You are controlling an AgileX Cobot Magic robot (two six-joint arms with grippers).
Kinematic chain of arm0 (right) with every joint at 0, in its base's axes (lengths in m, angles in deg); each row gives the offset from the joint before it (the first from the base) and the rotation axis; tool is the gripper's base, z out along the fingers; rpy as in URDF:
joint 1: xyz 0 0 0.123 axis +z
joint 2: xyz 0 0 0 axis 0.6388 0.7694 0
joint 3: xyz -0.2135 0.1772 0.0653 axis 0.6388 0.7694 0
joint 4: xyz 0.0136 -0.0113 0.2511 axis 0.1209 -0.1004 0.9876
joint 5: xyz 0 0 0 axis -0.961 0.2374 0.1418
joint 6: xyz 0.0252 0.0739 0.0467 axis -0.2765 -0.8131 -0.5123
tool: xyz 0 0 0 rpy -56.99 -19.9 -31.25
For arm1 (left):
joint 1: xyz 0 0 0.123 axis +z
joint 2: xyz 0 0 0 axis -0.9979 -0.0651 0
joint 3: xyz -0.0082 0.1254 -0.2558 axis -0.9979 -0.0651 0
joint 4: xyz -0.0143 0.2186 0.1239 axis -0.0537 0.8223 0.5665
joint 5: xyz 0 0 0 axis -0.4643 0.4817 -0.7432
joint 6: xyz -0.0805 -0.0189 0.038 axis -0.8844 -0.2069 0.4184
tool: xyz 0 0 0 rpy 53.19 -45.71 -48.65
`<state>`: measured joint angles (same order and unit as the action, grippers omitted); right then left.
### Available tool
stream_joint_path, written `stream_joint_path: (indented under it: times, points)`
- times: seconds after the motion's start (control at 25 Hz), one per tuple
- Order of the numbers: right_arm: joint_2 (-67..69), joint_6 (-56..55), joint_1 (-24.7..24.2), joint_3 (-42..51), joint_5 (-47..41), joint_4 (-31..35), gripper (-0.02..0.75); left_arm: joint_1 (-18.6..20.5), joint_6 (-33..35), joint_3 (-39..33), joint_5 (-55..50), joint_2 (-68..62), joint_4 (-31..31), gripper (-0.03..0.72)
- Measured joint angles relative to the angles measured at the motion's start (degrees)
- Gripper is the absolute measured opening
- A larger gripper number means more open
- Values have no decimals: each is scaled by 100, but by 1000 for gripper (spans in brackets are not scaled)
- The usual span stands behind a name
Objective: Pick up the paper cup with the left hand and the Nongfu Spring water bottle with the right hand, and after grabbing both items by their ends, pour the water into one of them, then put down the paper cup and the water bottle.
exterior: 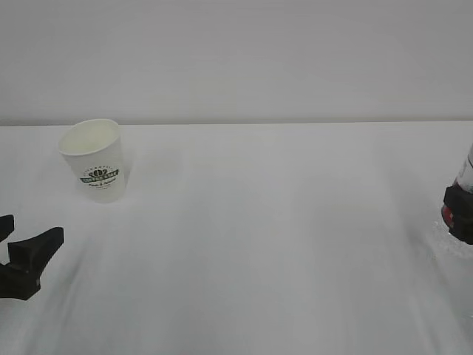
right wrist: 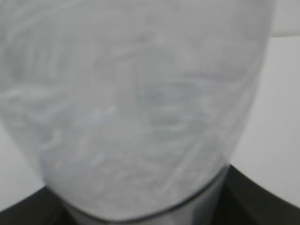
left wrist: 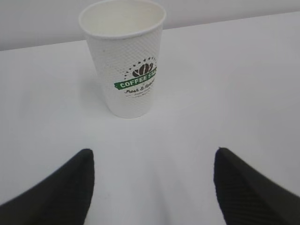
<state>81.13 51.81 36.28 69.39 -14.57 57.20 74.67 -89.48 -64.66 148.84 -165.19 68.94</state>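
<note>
A small white tapered paper cup (left wrist: 123, 58) with a rolled rim and a green-and-dark round coffee logo stands upright on the white table (exterior: 281, 244), straight ahead of the left claw (left wrist: 152, 180) and clear of it. The claw's two black fingers (left wrist: 61, 194) are spread wide apart with bare tabletop between them, and the cup sits beyond their tips, roughly centred on the gap (slightly toward the left finger in the wrist view). Nothing is held on this side. In the exterior view the same claw shows at the lower left edge, low over the table, with the cup farther back and a little to its right.

At the far right edge of the exterior view, the right claw (exterior: 460, 214) sits against the clear plastic water bottle (exterior: 467, 166), whose red label peeks out beside the black finger. The right wrist view is filled by the bottle's blurred, translucent body, pressed close between the dark fingers (right wrist: 255, 199) at the bottom corners; the claw looks clamped on the bottle. Cup and bottle stand well apart.
</note>
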Motion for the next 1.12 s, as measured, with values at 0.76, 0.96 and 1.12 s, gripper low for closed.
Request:
stream_joint_path:
  times: [0.76,0.96,1.12]
  points:
    - [-21,0,0,102,169,34,450,0,0,328,0,-4,10,583]
    - [-21,-9,0,102,169,34,450,0,0,805,18,-218,10,655]
    - [-21,-9,0,102,178,34,450,0,0,1252,37,-822,78,678]
